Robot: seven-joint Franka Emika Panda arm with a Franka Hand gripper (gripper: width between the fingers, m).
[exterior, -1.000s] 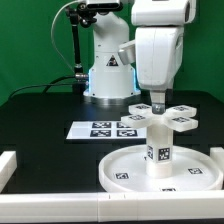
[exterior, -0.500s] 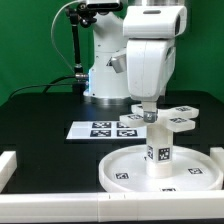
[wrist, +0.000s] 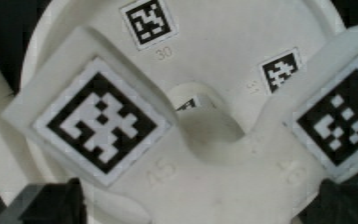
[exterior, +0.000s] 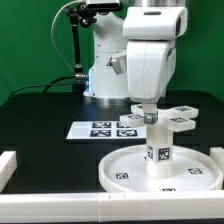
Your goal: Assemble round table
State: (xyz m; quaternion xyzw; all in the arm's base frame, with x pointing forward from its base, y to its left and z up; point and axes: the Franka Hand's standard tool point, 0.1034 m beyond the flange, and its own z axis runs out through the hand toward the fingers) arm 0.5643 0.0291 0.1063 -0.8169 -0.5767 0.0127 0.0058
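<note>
**White kit, arm over the base**

White cross-shaped base (exterior: 158, 118) lies on top of the leg, over the disc (exterior: 130, 166). The gripper (exterior: 148, 107) hangs wide, seemingly empty. Only the wrist view shows the base's tags (wrist: 99, 117) close.

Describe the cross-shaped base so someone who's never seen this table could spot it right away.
Start at the large round disc at the front of the black table, with the cylinder leg standing upright on it. On top of that leg, under the arm's pincer, lies the cross-shaped base. Only it has four flat arms, each bearing a square tag.
</note>
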